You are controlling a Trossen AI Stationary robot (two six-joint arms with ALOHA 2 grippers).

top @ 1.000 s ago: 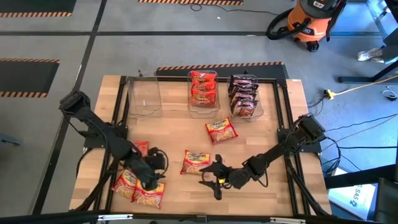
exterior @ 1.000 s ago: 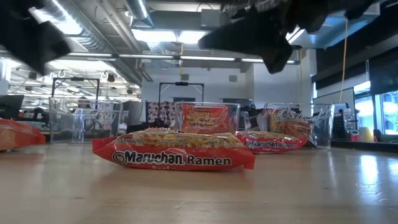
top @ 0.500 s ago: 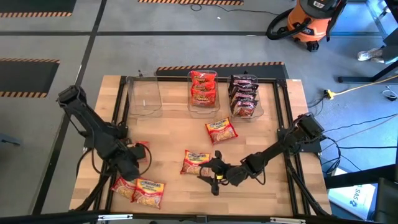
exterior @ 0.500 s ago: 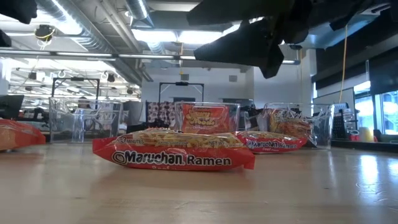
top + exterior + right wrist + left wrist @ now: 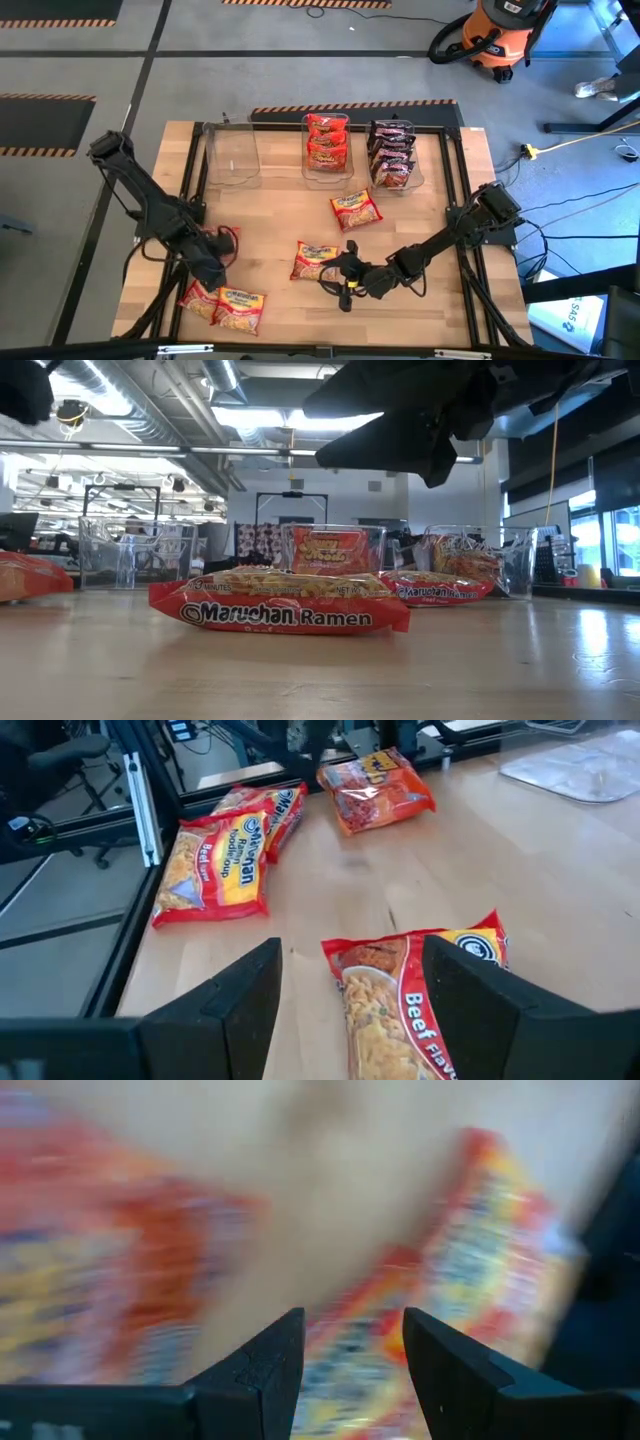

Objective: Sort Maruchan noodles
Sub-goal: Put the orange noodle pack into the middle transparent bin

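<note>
The sorting is partly done. The middle clear bin (image 5: 327, 150) holds red packets (image 5: 327, 140) and the bin beside it (image 5: 395, 160) holds dark packets (image 5: 392, 152); a third bin (image 5: 230, 155), on the other side of the middle one, holds nothing that I can see.

Several Maruchan noodles are not yet sorted. One orange-yellow packet (image 5: 357, 209) lies just in front of the middle bin, and another, the beef packet (image 5: 317, 261), lies farther from it, toward the table's front edge. The right gripper (image 5: 345, 283) hovers just beside this beef packet with its fingers apart (nothing between them), but it is nearly still, so I judge the step in hand is the left gripper's move at the packets on the left. The next move calls for bringing the left gripper to the red packet there.

The left gripper (image 5: 212, 265), also with fingers apart and holding nothing, is above the group of packets (image 5: 228, 305) well away from the middle bin, next to a red packet (image 5: 226, 240). The path to the bins looks free, except for the loose packet in front of them.
</note>
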